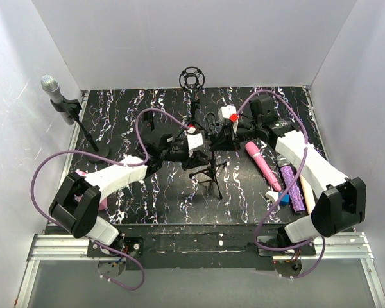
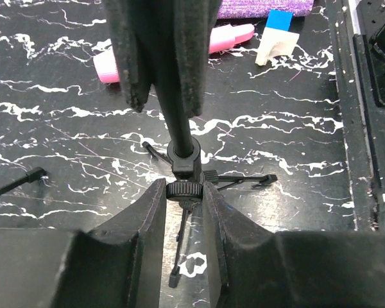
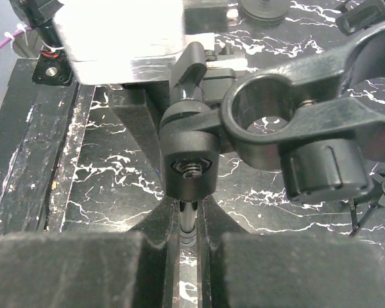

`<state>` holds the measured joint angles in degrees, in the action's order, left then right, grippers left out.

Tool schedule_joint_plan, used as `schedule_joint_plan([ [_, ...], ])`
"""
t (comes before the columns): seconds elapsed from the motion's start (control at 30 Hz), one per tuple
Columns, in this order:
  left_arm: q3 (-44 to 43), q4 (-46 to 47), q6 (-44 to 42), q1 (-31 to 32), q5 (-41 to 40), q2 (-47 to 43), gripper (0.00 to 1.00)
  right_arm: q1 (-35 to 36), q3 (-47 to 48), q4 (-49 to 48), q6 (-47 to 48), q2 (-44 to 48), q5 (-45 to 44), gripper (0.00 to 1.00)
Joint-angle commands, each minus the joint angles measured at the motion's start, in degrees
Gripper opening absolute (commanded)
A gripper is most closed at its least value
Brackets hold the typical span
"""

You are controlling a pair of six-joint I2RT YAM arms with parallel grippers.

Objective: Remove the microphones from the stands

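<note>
A silver-headed microphone (image 1: 52,88) sits in the clip of a slanted stand (image 1: 90,135) at the far left, away from both arms. In the middle stands a small black tripod stand (image 1: 209,173). My left gripper (image 1: 202,149) is shut on it, its jaws pinching the knurled collar (image 2: 183,190) above the legs. Higher up, my right gripper (image 1: 221,140) is shut on the thin metal pole (image 3: 188,221) just under the swivel joint (image 3: 190,154). The round clip (image 3: 295,122) on this tripod stand holds nothing.
A pink microphone (image 1: 263,165) and a purple glitter microphone (image 1: 292,186) lie on the table at the right, beside a cream stick (image 1: 307,192). A black shock mount (image 1: 192,78) stands at the back. White walls close in on three sides.
</note>
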<state>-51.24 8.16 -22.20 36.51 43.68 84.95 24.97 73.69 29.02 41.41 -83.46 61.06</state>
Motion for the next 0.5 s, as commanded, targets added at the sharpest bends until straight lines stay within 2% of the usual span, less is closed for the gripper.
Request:
schedule_joint_plan([
  [0.0, -2.9, -0.7, 6.2, 0.1, -2.6, 0.4, 0.01, 0.2, -3.2, -4.6, -1.7, 3.4, -1.6, 0.01],
  [0.13, -6.8, -2.3, 20.2, -2.2, 3.5, 2.8, 0.00, 0.2, -5.8, -5.8, 0.6, 5.2, -2.7, 0.01],
  [0.3, -10.2, 0.8, 46.0, -6.4, 16.8, 8.2, 0.00, 0.2, -7.8, -6.8, 2.5, 7.0, -3.1, 0.01],
  [0.47, -10.9, 1.6, 59.6, -8.4, 25.3, 13.7, 0.00, 0.2, -9.6, -8.4, 2.4, 8.0, -3.0, 0.01],
])
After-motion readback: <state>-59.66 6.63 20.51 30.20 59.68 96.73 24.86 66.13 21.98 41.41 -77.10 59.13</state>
